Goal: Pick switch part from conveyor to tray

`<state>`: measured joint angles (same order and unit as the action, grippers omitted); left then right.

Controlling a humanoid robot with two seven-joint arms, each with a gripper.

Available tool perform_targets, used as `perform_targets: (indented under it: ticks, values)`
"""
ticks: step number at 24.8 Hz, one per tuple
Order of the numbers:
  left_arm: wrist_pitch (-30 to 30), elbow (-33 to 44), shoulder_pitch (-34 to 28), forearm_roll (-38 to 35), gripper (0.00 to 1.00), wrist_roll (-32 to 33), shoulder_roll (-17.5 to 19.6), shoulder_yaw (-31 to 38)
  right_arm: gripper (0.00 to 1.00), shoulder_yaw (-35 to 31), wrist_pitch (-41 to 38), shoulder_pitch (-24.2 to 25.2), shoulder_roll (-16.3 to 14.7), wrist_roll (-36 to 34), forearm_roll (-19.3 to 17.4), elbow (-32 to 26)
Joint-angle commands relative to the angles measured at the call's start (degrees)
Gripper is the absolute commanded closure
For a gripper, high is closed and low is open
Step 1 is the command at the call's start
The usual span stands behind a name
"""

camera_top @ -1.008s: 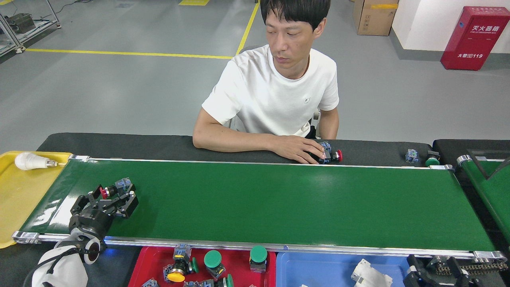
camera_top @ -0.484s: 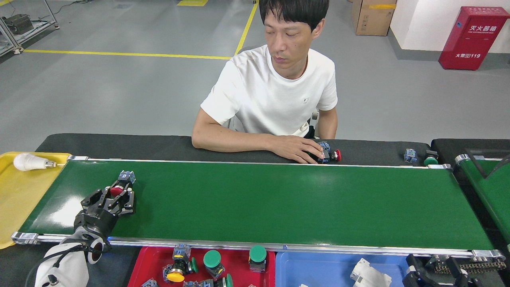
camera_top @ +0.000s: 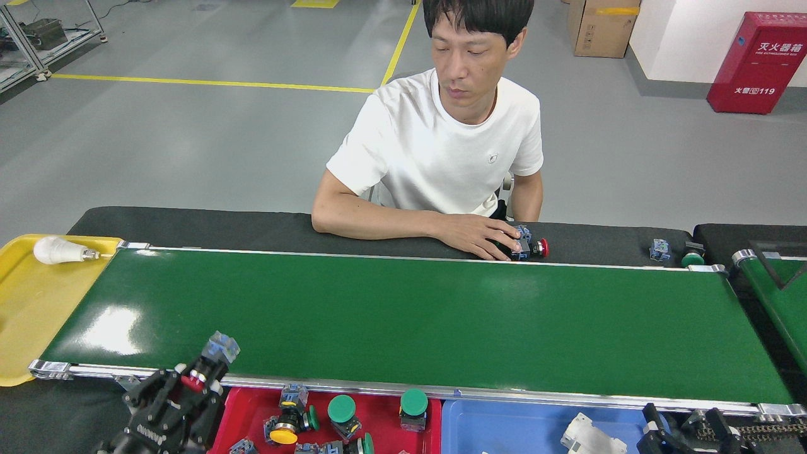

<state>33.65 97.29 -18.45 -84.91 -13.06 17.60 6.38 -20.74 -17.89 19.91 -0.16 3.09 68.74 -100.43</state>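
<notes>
The left gripper (camera_top: 189,389) is clamped around a red-button switch part (camera_top: 206,367), held over the near rail of the conveyor (camera_top: 403,318). Just to its right lies the red tray (camera_top: 378,413) with more switches. The right gripper (camera_top: 678,432) sits far right, its fingers spread open.

A person in a white shirt (camera_top: 441,151) sits behind a black table (camera_top: 220,228); a light bulb (camera_top: 60,250) lies on a yellow tray (camera_top: 25,315).
</notes>
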Motion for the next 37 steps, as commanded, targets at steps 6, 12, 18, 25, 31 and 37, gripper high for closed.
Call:
perform_targets:
  ticks: [6, 12, 18, 25, 31, 37]
  values:
    - [0.6, 2.8, -3.3, -10.4, 0.43, -6.9, -3.5, -4.2, 0.02, -0.3, 0.0, -0.3, -0.3, 0.1, -0.2, -0.7]
    - [0.3, 2.7, -3.3, -10.3, 0.01, -6.9, -8.4, 0.1, 0.02, -0.2, 0.0, -0.7, -0.2, 0.1, -0.1, -0.6]
    - [0.2, 2.4, -2.3, -7.0, 0.0, -0.2, -16.2, 8.4, 0.02, -0.2, 0.3, -0.9, -0.3, 0.0, -0.1, -0.3]
    - [-2.9, -4.6, 6.6, -1.1, 0.0, 7.3, -17.4, 14.9, 0.03, 4.6, 6.4, -1.4, -9.6, -0.4, -1.4, 0.3]
    - [-5.2, -4.6, 7.4, -1.0, 0.0, 7.4, -17.2, 15.9, 0.03, 9.3, 5.8, -1.6, -10.8, 0.8, -4.1, 0.8]
    - [-11.9, -4.9, 7.7, -1.9, 0.0, 7.4, -17.2, 14.3, 0.02, 8.8, 6.0, -2.1, -10.7, 0.6, -4.2, 0.7]
